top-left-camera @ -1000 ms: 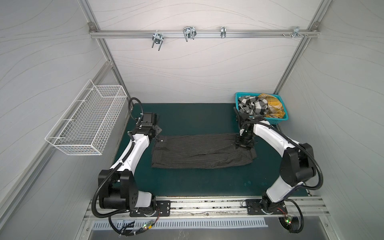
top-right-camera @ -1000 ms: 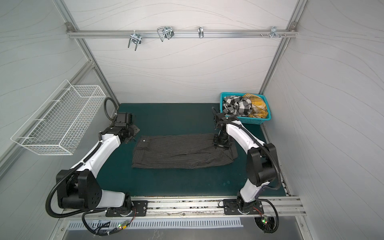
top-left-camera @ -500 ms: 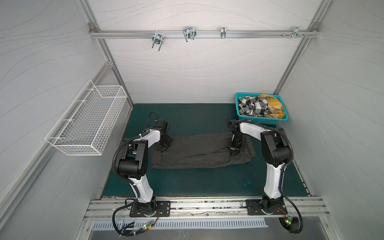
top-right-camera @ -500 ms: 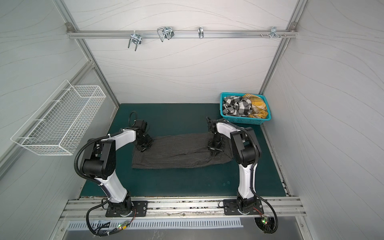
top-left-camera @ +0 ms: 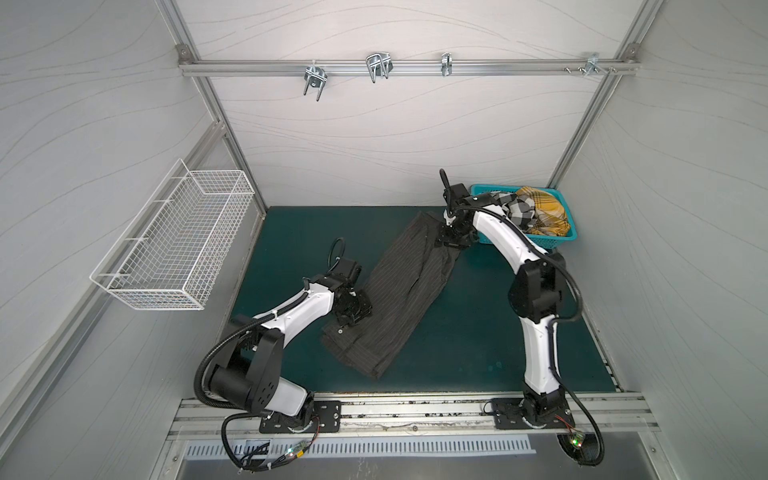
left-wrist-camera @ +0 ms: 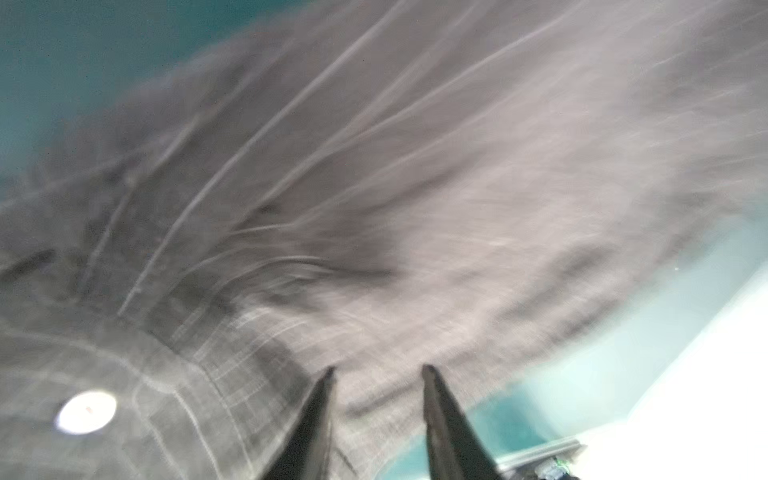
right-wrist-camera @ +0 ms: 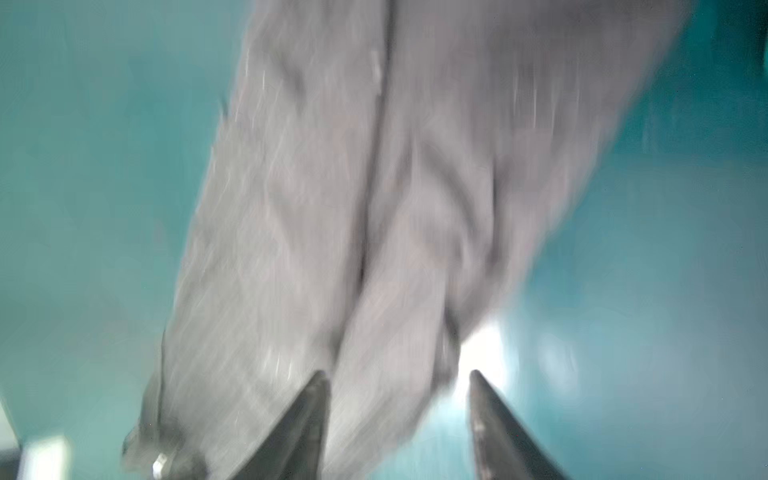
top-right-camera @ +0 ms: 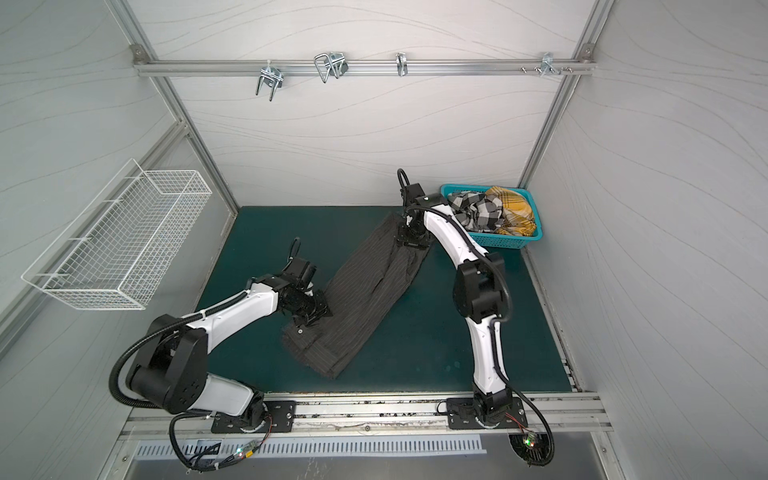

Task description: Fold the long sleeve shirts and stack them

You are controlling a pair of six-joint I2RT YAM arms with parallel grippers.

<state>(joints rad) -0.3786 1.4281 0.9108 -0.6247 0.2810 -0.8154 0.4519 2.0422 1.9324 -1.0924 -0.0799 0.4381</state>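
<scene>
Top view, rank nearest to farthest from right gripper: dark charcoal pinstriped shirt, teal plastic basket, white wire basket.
1. Dark charcoal pinstriped shirt, its far end at the right gripper.
2. Teal plastic basket, just right of it.
3. White wire basket, on the left wall.

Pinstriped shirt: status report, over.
Left gripper jaws apart at cuff end; right gripper jaws apart at far end. Pinstriped shirt a long strip, diagonal on mat. Teal basket, checked shirt, plaid shirt inside, beside right gripper.
</scene>
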